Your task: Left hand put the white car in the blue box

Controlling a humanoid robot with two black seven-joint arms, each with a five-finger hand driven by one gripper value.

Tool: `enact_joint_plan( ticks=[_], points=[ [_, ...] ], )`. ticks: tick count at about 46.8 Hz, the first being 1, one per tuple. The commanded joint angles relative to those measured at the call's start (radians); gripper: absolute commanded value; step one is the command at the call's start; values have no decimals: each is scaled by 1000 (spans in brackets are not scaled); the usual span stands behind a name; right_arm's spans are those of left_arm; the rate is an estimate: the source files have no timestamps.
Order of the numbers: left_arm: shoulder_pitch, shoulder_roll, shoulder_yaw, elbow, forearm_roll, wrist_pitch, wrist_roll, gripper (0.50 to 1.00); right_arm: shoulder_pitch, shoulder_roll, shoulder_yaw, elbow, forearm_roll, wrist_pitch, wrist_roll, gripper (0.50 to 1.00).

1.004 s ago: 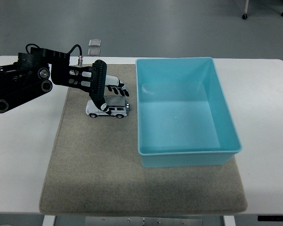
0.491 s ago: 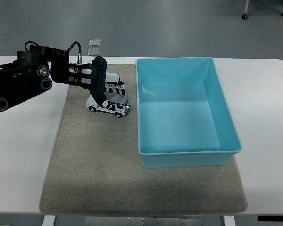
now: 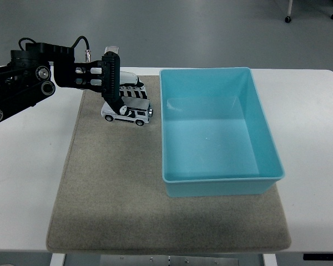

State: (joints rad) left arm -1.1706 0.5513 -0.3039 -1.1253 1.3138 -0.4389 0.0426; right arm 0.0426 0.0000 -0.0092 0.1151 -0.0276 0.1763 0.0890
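**Car gripped beside the box**

The table (image 3: pixel 22 183) carried a grey mat (image 3: pixel 116 205), which probably served to keep things from sliding. On the mat, to the right of the hand, sat the blue box (image 3: pixel 266 133), open-topped and with nothing in it, its near wall close enough that a short sideways carry would reach it. The left arm came in from the left, and the left hand (image 3: pixel 117 91) sat over the far left part of the mat, just left of the box. Its fingers were closed down around the white car (image 3: pixel 127 112), the thumb on the near side and the other fingers behind, so the car was pinched by its sides; that grip would leave the wheels free and let the car drop straight when released. The car looked slightly tilted, and its wheels seemed just clear of the mat, though contact could not be ruled out. It lay outside the box, beside its left wall. The right hand was out of view.
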Motion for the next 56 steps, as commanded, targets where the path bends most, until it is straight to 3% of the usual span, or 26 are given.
enact_joint_plan(
  ticks=[1, 10, 29, 56],
  points=[
    [-4, 4, -17, 9, 2, 14, 2, 500, 0, 0, 0, 0, 0, -1, 0, 936],
    [-21, 4, -40, 12, 1, 58, 0, 500, 0, 0, 0, 0, 0, 0, 0, 936],
    [-115, -37, -55, 2, -7, 71, -1, 500, 0, 0, 0, 0, 0, 0, 0, 936],
    [-129, -183, -57, 6, -4, 69, -1, 500, 0, 0, 0, 0, 0, 0, 0, 936]
  ],
)
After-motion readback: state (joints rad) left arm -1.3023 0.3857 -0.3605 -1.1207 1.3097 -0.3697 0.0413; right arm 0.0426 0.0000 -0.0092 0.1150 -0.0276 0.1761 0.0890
